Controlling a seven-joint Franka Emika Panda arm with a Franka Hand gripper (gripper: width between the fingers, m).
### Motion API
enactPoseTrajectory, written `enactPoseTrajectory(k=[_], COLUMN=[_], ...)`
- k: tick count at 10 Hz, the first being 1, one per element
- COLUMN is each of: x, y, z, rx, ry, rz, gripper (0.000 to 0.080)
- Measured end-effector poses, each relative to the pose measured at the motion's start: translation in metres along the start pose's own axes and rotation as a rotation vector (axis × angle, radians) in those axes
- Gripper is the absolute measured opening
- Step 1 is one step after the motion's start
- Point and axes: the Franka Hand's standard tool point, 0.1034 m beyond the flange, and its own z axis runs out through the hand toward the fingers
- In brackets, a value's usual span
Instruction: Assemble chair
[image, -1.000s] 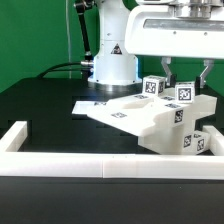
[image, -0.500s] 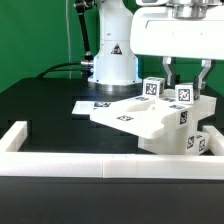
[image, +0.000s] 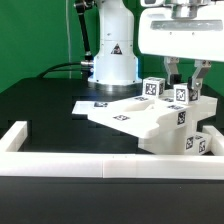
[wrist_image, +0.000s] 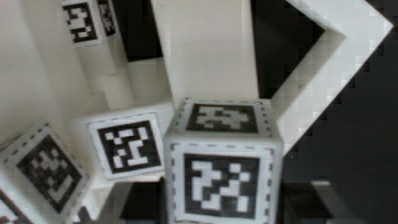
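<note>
The gripper (image: 186, 82) hangs vertically from above, its jaws clamped on one small tagged cube on the chair (image: 155, 120). One chair assembly rests on the black counter (image: 50, 110) behind one white border wall (image: 60, 165); one marker board (image: 88, 105) lies farther back.

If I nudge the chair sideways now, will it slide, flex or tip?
Probably stiff: the chair is chunky white panels and square legs. It sits tilted on the black table, so a nudge may rock it. The gripper is shut on one small tagged cube on top, which may restrain it a little.
</note>
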Motion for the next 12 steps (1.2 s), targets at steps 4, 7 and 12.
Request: enactPoseTrajectory(k=[4, 7, 12], x=[0.0, 0.0023, -0.0031], y=[-0.0003, 0.001, -0.0038], z=[0.0002, -0.0033, -0.0082], rx=[-0.001, 0.009, 0.042], ry=[-0.001, -0.002, 0.013], rz=[0.039, -0.139, -0.537], gripper=[0.0347, 0.0629, 0.0649])
